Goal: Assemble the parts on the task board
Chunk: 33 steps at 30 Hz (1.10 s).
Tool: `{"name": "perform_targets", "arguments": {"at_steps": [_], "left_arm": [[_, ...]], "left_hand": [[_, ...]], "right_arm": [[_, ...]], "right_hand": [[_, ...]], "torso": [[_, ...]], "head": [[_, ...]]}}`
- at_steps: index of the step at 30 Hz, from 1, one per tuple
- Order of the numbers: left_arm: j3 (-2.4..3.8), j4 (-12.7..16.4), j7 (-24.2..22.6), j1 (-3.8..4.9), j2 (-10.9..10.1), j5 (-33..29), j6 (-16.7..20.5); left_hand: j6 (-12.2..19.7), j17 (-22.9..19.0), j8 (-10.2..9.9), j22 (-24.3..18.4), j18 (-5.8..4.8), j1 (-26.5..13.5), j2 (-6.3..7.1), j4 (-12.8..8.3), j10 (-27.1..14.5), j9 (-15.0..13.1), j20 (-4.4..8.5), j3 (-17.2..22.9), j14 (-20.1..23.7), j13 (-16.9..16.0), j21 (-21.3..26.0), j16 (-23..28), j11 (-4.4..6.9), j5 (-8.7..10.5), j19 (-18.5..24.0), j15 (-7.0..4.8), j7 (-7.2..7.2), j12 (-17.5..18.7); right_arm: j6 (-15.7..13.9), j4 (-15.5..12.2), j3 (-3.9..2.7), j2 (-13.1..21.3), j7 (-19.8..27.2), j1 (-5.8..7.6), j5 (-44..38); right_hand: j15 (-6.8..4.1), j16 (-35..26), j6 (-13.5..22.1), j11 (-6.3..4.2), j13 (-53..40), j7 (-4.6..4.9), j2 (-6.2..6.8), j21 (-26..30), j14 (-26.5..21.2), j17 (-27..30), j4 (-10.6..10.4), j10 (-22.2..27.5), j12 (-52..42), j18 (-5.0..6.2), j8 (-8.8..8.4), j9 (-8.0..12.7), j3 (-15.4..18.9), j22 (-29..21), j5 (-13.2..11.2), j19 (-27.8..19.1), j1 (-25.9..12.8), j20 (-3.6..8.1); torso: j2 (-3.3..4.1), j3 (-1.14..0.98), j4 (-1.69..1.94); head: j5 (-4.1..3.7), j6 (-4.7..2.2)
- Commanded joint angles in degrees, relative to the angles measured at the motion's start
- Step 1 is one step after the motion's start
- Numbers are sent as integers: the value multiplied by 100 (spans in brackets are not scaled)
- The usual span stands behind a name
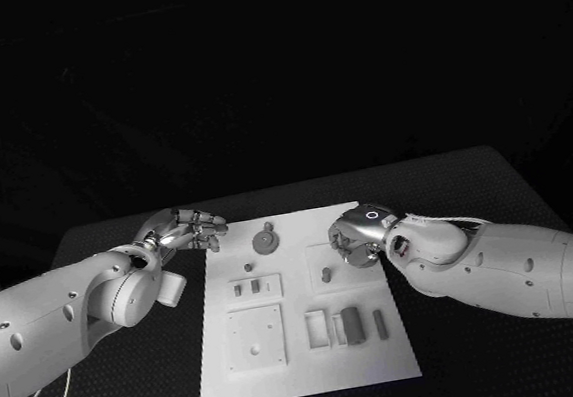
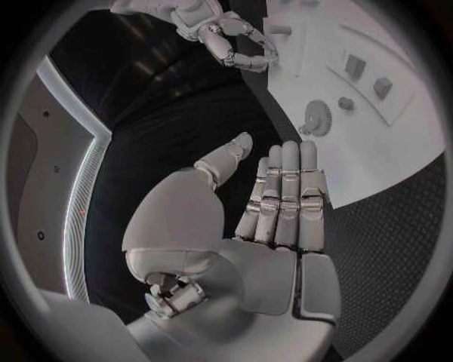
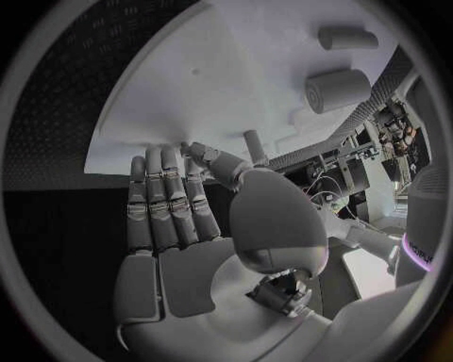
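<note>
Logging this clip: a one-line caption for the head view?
Both robot hands, left and right, hover empty at the board with its loose parts.

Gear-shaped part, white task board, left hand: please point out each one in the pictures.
gear-shaped part [image 1: 265, 239]: head view, its round middle.
white task board [image 1: 313, 376]: head view, bare near end.
left hand [image 2: 255, 226]: left wrist view, open palm below the fingers.

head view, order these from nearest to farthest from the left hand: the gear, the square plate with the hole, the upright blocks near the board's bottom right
From the left hand:
1. Gear, at the top of the task board, just beside the hand.
2. Square plate with the hole, lower left of the board.
3. Upright blocks, lower right of the board, across from the plate.
</note>
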State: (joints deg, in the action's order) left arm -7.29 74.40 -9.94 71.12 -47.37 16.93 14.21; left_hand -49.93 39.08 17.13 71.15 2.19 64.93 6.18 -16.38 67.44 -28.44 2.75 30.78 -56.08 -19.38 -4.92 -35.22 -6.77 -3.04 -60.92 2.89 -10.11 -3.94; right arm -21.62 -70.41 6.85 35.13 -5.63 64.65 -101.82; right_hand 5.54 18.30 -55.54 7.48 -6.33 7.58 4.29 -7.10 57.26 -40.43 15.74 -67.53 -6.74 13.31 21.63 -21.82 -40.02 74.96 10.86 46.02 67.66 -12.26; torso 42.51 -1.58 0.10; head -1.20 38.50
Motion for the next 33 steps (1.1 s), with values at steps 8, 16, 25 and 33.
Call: {"name": "perform_targets", "arguments": {"at_steps": [8,16,25,33], "left_arm": [[4,18,3,8,-9,-4,-25],[4,6,32,8,-13,-3,-46],[4,-12,52,8,-9,3,-80],[4,-20,74,8,-1,12,-124]], "left_hand": [[82,23,-12,-8,121,-20,27,8,-92,15,-32,-45,-24,14,38,46,-17,-27,-13,40,-27,10],[99,29,-16,-9,120,-25,33,10,-108,18,-34,-52,-25,18,45,55,-23,-27,-16,41,-34,10],[112,35,-18,-10,120,-29,40,11,-123,20,-35,-58,-25,22,52,63,-28,-27,-17,42,-40,10],[115,37,-17,-11,120,-29,39,11,-128,20,-35,-59,-24,23,55,66,-30,-27,-16,42,-41,9]], "right_arm": [[421,36,139,-41,-28,-181,-177],[251,40,154,-45,58,-182,-34],[77,9,157,-36,4,-182,57],[-6,22,159,-42,-12,-183,66]], "right_hand": [[-18,34,-98,-33,221,-24,-24,-48,123,-15,66,-149,27,127,37,-7,-20,127,4,116,43,19],[31,-35,185,1,214,102,308,-14,62,-5,87,-133,150,107,-147,87,11,133,0,52,245,12],[98,-35,368,90,139,192,617,-36,-66,-136,64,53,272,57,-262,157,96,151,0,-63,333,8],[41,277,502,32,-833,240,745,-369,-208,-1050,63,153,139,7,-273,152,154,147,2,-138,493,57]], "torso": [[1,3,2],[-5,8,3],[-3,4,4],[-2,5,5]], "head": [[-37,22],[-31,29],[-32,26],[-31,29]]}}
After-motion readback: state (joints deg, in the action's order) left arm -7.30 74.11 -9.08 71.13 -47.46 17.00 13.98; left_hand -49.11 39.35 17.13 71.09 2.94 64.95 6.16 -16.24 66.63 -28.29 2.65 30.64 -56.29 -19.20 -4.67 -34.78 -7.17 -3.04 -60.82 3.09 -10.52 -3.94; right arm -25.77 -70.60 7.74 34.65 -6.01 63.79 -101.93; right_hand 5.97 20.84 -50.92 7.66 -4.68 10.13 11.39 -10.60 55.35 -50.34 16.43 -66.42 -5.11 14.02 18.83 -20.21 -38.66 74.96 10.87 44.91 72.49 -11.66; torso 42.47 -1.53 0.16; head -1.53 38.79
